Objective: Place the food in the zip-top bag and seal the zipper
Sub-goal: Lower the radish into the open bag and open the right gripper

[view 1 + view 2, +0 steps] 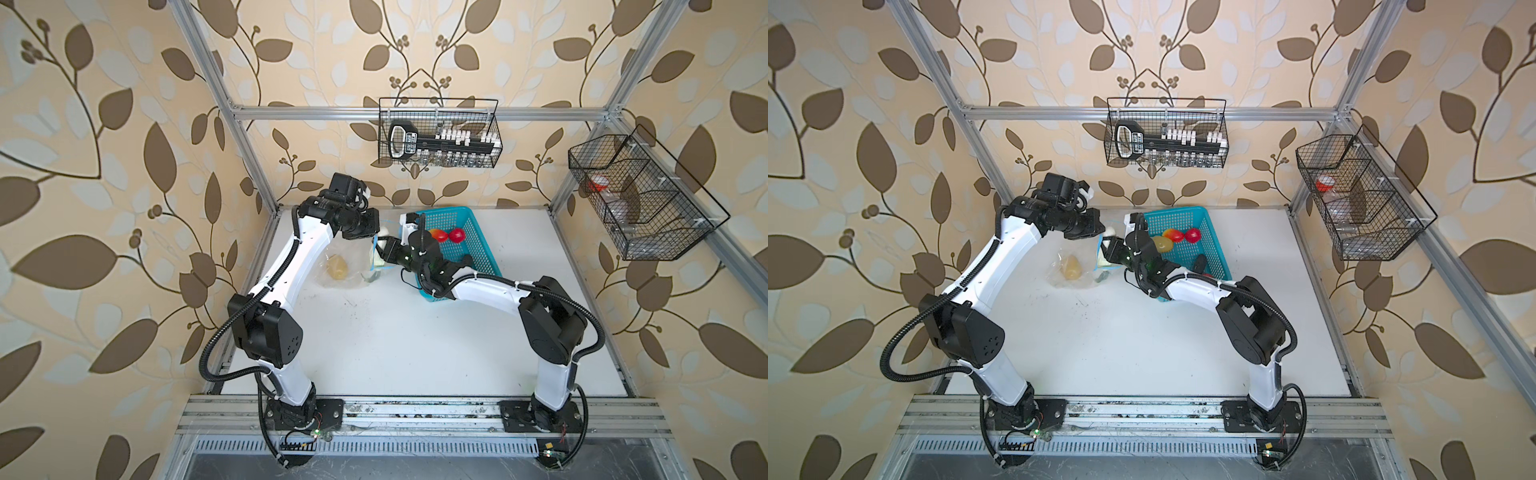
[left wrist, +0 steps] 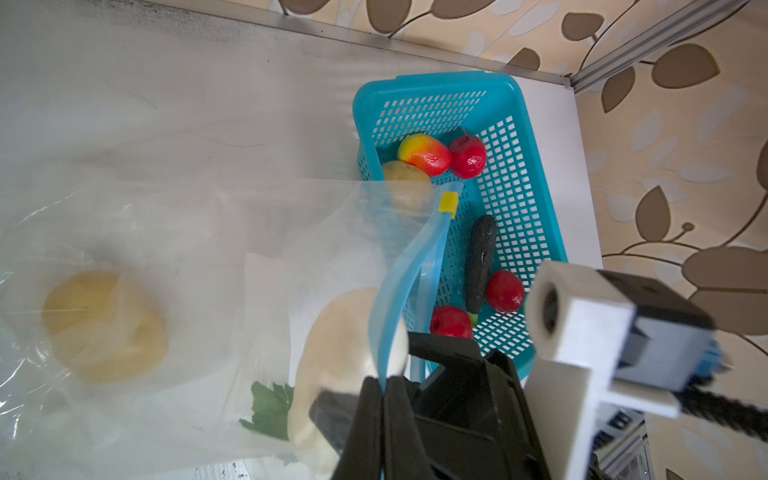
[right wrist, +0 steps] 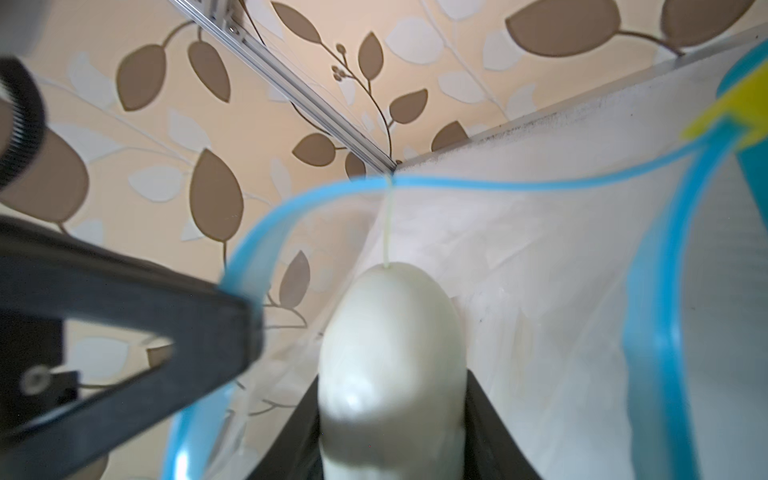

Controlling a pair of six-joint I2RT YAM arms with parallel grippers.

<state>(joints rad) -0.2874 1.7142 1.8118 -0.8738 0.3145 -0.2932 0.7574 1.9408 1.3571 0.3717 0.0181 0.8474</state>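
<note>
**A:** Is there any writing to read?

**B:** Only a pale label on the black tool [image 1: 409, 145] in the wire basket [image 1: 457, 160] on the back wall. Its letters are too small to make out in both top views.

**A:** Where is the zip-top bag?

**B:** The zip-top bag [image 2: 187, 249] lies on the table [image 1: 395, 332] just beside the turquoise basket [image 2: 519, 166], with one tan potato [image 2: 104, 326] inside. The left end effector [image 2: 384, 384] is clenched on the zipper [image 2: 415, 266] and holds one lip of the mouth raised. The yellow slider [image 2: 449, 203] sits at the strip's other end.

**A:** And the right?

**B:** The right end effector [image 3: 390, 415] grips the white oblong vegetable [image 3: 390, 332], whose tip pokes into the open mouth between the two blue strips.

**A:** What do the wrist views add?

**B:** The right arm hides part of the basket in both top views. The left wrist view shows what is in it: a second potato [image 2: 405, 174], the red-yellow fruit [image 2: 424, 153], three red round fruits [image 2: 467, 157] and the dark eggplant [image 2: 480, 257]. It also shows green leaves [image 2: 270, 405] through the plastic, beside the vegetable. Only the right wrist view shows both jaws pressed on the vegetable's sides.
</note>
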